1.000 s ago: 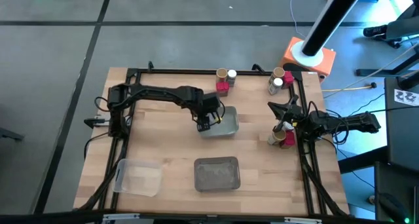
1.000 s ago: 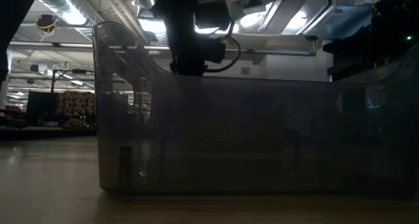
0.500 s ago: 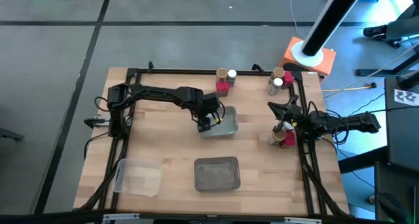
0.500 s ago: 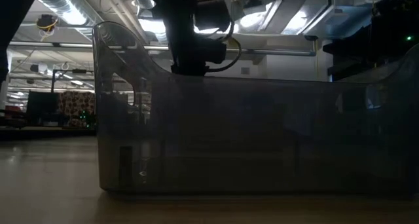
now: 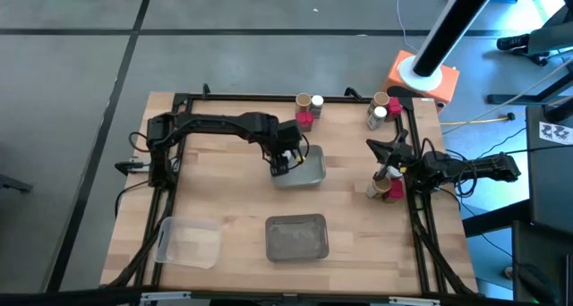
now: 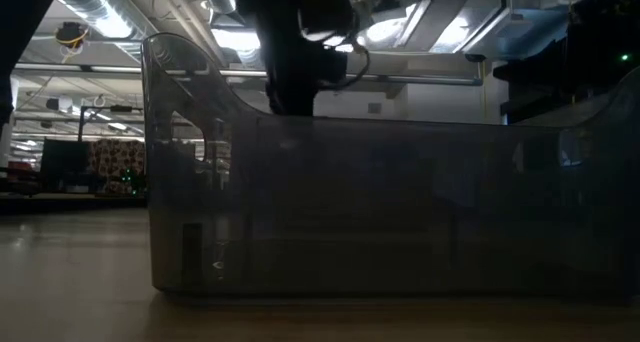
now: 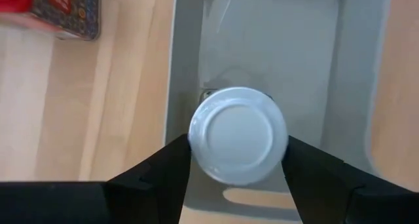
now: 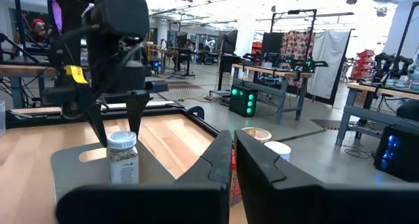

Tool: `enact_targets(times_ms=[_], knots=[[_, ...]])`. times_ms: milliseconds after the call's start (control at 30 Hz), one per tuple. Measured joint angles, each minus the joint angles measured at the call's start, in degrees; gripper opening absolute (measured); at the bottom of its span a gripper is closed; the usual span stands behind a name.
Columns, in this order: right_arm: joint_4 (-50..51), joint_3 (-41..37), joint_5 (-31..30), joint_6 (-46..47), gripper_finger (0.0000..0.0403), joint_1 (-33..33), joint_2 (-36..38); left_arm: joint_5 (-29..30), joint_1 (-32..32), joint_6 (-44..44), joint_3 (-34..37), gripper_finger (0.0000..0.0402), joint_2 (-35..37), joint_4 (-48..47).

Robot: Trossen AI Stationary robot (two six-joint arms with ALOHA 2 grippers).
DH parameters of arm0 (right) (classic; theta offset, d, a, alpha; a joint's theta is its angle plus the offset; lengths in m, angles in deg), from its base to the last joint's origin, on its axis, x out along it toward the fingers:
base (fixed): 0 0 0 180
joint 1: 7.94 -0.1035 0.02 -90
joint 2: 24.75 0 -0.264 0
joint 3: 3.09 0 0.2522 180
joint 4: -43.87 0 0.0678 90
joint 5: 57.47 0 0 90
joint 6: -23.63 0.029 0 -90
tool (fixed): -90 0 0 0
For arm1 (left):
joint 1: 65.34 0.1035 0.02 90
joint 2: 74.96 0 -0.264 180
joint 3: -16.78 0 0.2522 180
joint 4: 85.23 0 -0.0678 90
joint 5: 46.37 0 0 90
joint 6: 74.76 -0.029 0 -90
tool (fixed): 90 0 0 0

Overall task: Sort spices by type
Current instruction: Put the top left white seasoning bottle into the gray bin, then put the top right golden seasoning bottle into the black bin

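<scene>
A white-lidded spice jar (image 7: 237, 135) stands upright on its base inside a shallow grey tray (image 5: 312, 167) at mid-table; it also shows in the right wrist view (image 8: 122, 160). My left gripper (image 7: 237, 145) hangs over it, pointing steeply down and open. Its fingers (image 8: 101, 129) stand on either side of the lid, just above it. A red packet (image 5: 305, 120) and tan-topped cylinders (image 5: 309, 101) stand by the far edge. My right gripper (image 5: 376, 146) waits shut at the table's right side, above more spices (image 5: 383, 186).
A second grey tray (image 5: 297, 236) and a clear tray (image 5: 190, 242) lie near the front edge. Another cluster of spices (image 5: 383, 109) stands at the far right corner. A black frame (image 5: 251, 97) runs round the table. The low view is filled by a tray wall (image 6: 380, 212).
My left gripper has gone up a little over the grey tray. The white-lidded jar stays standing in the tray.
</scene>
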Motion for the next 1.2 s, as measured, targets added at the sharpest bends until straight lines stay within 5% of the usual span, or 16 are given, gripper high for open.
enact_targets(times_ms=[533, 867, 1200], knots=[[-2.8, 0.04, 2.59, 0.04, 0.0021, -0.02, 0.0, 3.15, -0.76, -3.53, -1.01, 0.0217, 8.59, 0.09], [-2.83, 0.04, 2.57, 1.09, 0.0021, -0.02, 0.0, 3.44, 0.62, -5.4, 26.34, 0.0217, 26.01, 28.58], [-3.33, 0.04, 0.01, 1.46, 0.0021, 0.0, 0.0, -0.03, 5.78, -13.84, 52.8, 0.0217, 39.47, 73.17]])
